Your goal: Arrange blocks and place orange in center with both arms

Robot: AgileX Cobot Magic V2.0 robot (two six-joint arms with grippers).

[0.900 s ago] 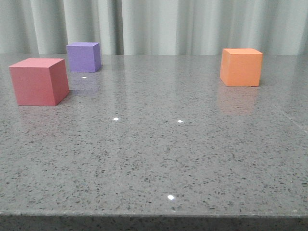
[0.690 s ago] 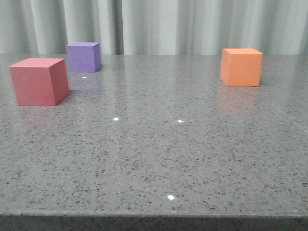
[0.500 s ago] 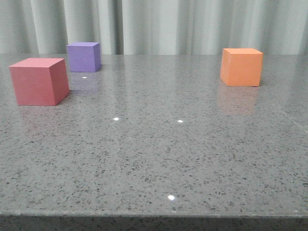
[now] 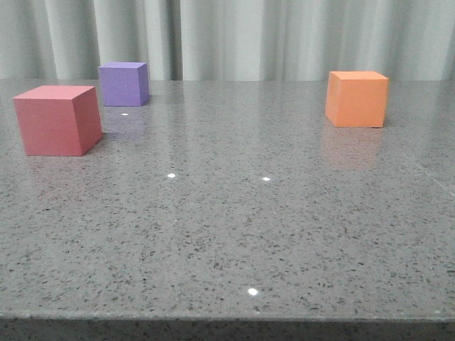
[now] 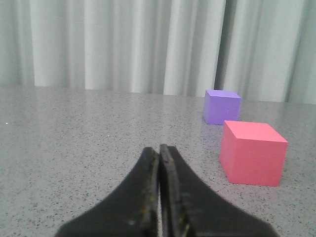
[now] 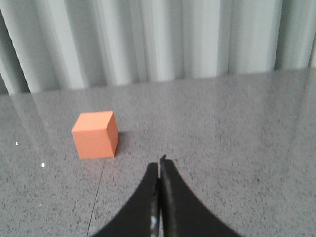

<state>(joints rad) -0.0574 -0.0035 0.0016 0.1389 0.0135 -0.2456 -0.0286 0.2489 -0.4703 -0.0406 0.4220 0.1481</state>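
Three cubes stand apart on the grey speckled table [image 4: 234,234]. The pinkish-red block [image 4: 58,120] is at the near left, with the purple block [image 4: 124,84] behind it. The orange block [image 4: 357,99] stands alone at the right. Neither arm shows in the front view. In the left wrist view my left gripper [image 5: 159,149] is shut and empty, short of the pinkish-red block [image 5: 252,152] and the purple block [image 5: 221,106]. My right gripper [image 6: 160,163] is shut and empty too, short of the orange block [image 6: 96,134] and off to its side.
Pale pleated curtains [image 4: 234,35] hang behind the table's far edge. The table's front edge [image 4: 227,317] runs across the bottom of the front view. A thin seam line [image 6: 97,197] crosses the tabletop near the orange block.
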